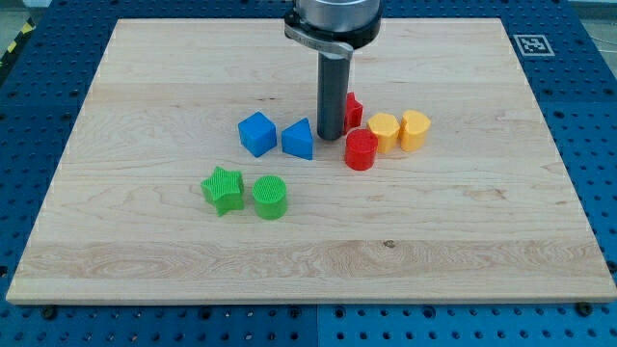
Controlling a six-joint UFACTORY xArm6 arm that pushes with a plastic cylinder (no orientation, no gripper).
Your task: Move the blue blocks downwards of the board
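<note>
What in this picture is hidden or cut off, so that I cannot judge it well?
- Camera view: the red block behind the rod is mostly covered by it, so its shape cannot be told.
- Camera view: the arm above the rod is cut off by the view's top edge.
- Camera view: whether my tip touches the blue triangular block cannot be told; they appear very close.

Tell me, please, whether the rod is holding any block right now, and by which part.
Nothing is held. My tip stands on the board, just right of the blue triangular block.
</note>
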